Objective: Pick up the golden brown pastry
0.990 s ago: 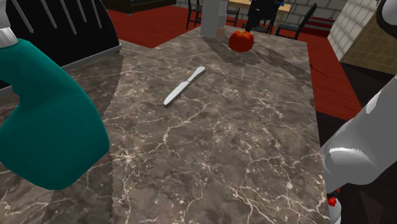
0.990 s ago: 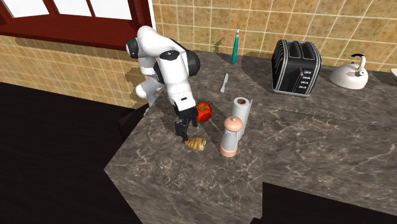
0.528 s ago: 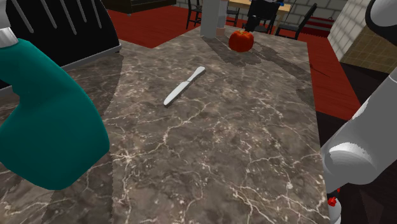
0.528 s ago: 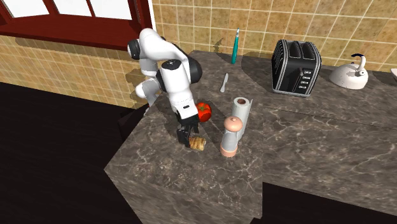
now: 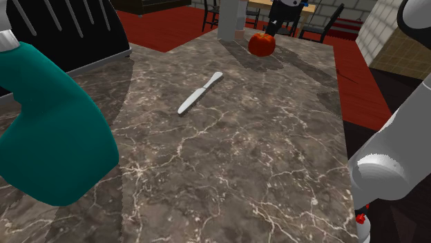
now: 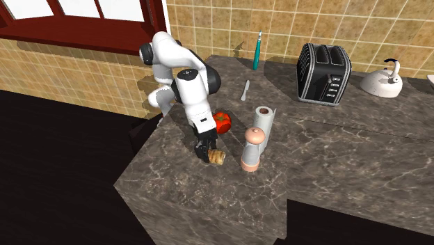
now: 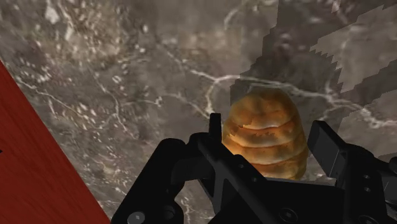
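The gripper (image 7: 268, 135) is sitting low over the pastry (image 7: 262, 124), and the fingers (image 7: 215, 127) are standing apart, one on each side of it and not squeezing yet as far as I can tell. So it's bracketing the thing, not holding it. The pastry is lying flat on the marble tabletop (image 7: 121, 60). In the second exterior view it (image 6: 218, 158) is lying just in front of the tomato (image 6: 222, 122), with the pepper mill (image 6: 252, 149) near it on that view's right.

Here's what I'm worrying about. The pastry is looking rounded and ridged, tapering toward one end, so if the fingers are closing on the domed upper part, it's probably squirting out instead of getting clamped. One finger also seems to be sitting closer to the crust than the other. That one is likely touching first and shoving the pastry sideways across the smooth stone before the second one arrives.

Going any lower is risking the fingertips scraping the tabletop. With the tomato and mill crowding that spot, a crooked lift is probably bumping one of them over.
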`<state>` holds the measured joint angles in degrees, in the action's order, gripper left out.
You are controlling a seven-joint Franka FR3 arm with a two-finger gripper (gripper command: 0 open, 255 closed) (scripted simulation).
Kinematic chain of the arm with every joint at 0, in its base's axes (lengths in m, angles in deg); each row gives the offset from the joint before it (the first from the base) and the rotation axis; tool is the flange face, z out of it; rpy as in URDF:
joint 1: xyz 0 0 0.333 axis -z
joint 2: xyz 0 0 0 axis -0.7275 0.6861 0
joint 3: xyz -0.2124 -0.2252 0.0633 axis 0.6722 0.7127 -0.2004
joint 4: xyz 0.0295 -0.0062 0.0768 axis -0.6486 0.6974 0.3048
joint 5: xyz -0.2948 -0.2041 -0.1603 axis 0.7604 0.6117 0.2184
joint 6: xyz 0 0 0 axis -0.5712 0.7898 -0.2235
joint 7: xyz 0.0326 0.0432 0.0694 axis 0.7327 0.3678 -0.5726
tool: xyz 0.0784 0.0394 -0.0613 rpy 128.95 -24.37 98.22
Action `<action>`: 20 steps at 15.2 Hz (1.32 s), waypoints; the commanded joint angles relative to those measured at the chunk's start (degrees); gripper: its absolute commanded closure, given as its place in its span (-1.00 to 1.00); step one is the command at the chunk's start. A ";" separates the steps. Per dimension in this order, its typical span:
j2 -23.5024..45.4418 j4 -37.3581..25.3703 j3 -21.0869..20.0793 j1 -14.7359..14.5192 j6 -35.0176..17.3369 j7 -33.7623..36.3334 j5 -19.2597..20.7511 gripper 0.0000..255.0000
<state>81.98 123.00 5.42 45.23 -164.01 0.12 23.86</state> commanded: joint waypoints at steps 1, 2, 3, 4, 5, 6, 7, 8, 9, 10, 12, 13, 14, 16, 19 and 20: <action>0.01 0.02 -0.01 0.00 -0.01 0.00 0.00 1.00; 0.02 0.01 -0.01 0.00 -0.01 0.00 -0.01 1.00; 0.03 0.01 -0.01 0.00 -0.01 0.00 -0.01 1.00; 0.03 0.02 0.00 0.00 -0.02 -0.01 -0.01 1.00; -0.02 0.10 -0.02 -0.03 -0.07 0.04 0.02 1.00; 0.01 -0.69 -0.01 -0.01 0.70 0.11 0.05 1.00; 0.04 -1.50 0.01 0.01 1.48 0.18 0.07 1.00; 0.11 -2.36 0.03 0.04 2.26 0.24 0.07 1.00; 0.19 -3.21 0.05 0.07 3.05 0.30 0.06 1.00; 0.28 -4.09 0.07 0.10 3.84 0.35 0.05 1.00; 0.50 -5.90 0.12 0.17 5.45 0.44 0.01 1.00; 0.64 -6.83 0.15 0.21 6.26 0.48 -0.03 1.00; 0.79 -7.79 0.17 0.26 7.07 0.51 -0.08 1.00; 1.15 -9.77 0.24 0.37 8.73 0.57 -0.20 1.00; 1.83 -12.93 0.35 0.58 11.28 0.62 -0.47 1.00; 2.10 -14.04 0.39 0.66 12.14 0.63 -0.58 1.00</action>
<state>83.69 110.18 5.76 45.79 -152.76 0.77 23.44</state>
